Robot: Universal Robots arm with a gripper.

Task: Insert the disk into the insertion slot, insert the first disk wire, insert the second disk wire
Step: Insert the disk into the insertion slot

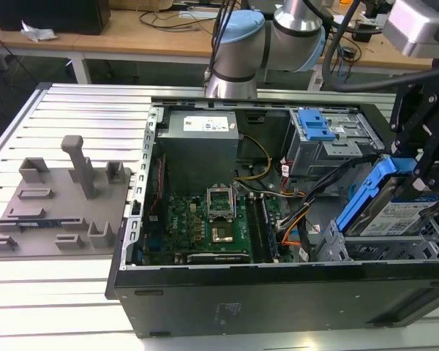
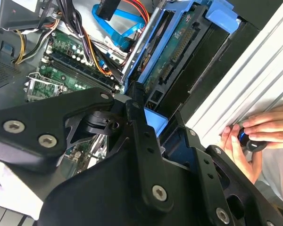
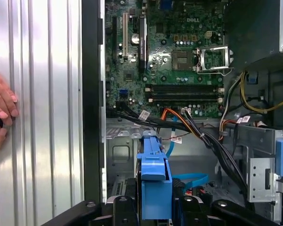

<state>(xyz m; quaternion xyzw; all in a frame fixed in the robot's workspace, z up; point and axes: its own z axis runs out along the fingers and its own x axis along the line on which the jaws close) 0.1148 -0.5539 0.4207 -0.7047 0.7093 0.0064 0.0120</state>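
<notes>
The gripper (image 1: 418,167) stands at the exterior view's right end of the open computer case (image 1: 227,292), pinching the upper end of the disk (image 1: 399,216); in the second wrist view one of its black fingers (image 2: 140,141) presses against the blue carrier; the disk hangs tilted, its lower end dipping into the insertion slot (image 1: 433,235) and its upper end raised above the cage, so it is not yet seated flat; a loose bundle of wires (image 1: 296,219) lies between the motherboard (image 1: 205,219) and the cage; the drive looks rigid, dense and sensitive to knocks, while its plastic carrier may flex a little, so the carrier's rails seem the safest hold, away from the label and the circuit side; a person's hand (image 2: 254,134) rests on the slatted table (image 1: 73,110) beside the case
</notes>
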